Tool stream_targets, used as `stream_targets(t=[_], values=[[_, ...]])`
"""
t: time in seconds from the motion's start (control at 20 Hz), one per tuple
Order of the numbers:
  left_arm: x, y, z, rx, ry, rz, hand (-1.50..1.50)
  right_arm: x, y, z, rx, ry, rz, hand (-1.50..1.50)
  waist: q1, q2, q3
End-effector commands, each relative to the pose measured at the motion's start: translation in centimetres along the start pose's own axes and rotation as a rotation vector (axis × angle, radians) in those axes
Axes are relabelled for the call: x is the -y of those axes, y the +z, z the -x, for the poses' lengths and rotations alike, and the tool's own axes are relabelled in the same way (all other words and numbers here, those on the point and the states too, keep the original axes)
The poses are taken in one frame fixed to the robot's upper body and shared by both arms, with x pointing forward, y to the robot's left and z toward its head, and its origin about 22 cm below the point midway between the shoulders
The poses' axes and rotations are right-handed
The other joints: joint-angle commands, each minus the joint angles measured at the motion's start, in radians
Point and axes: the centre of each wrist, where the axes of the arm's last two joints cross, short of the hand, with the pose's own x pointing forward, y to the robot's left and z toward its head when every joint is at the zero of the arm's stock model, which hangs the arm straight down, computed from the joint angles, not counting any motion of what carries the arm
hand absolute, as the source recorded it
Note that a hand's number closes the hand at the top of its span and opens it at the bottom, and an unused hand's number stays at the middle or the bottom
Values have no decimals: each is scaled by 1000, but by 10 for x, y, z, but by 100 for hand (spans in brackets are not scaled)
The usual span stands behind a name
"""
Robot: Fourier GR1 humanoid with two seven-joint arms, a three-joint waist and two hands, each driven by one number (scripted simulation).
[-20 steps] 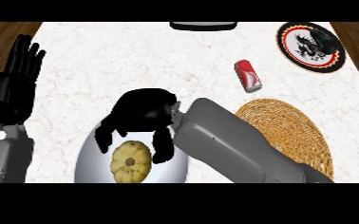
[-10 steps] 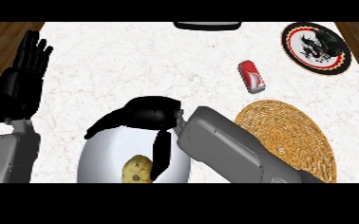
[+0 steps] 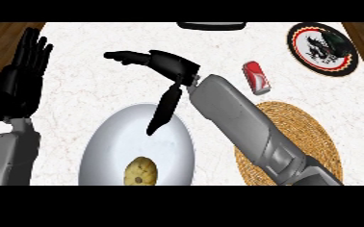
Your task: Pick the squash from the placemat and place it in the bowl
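Note:
The yellow-tan squash lies inside the white bowl at the lower left of the counter. My right hand hovers above and beyond the bowl's far rim, open, fingers stretched to the left and thumb hanging down over the bowl, holding nothing. The round woven placemat lies at the right, partly hidden by my right forearm, with nothing showing on it. My left hand rests open at the left edge, fingers up.
A red can lies on its side beyond the placemat. A black round plate with a dragon picture sits at the far right corner. A dark object pokes in at the far edge.
My right hand has let go of the squash, opened, and risen away beyond the bowl's far rim. The squash now lies free in the bowl.

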Motion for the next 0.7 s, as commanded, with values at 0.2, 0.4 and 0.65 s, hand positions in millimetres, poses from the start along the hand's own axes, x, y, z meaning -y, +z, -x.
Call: stream_targets(t=[0.2, 0.4, 0.65], values=[[4, -7, -12, 27, 4, 17, 0, 95, 32, 9, -27, -107, 134, -150, 26, 17, 0], [13, -3, -7, 42, 4, 37, 0, 112, 48, 17, -17, -138, 164, -150, 50, 27, 1], [29, -3, -9, 44, 11, 74, 0, 131, 66, 17, -17, -139, 157, -150, 72, 35, 1]])
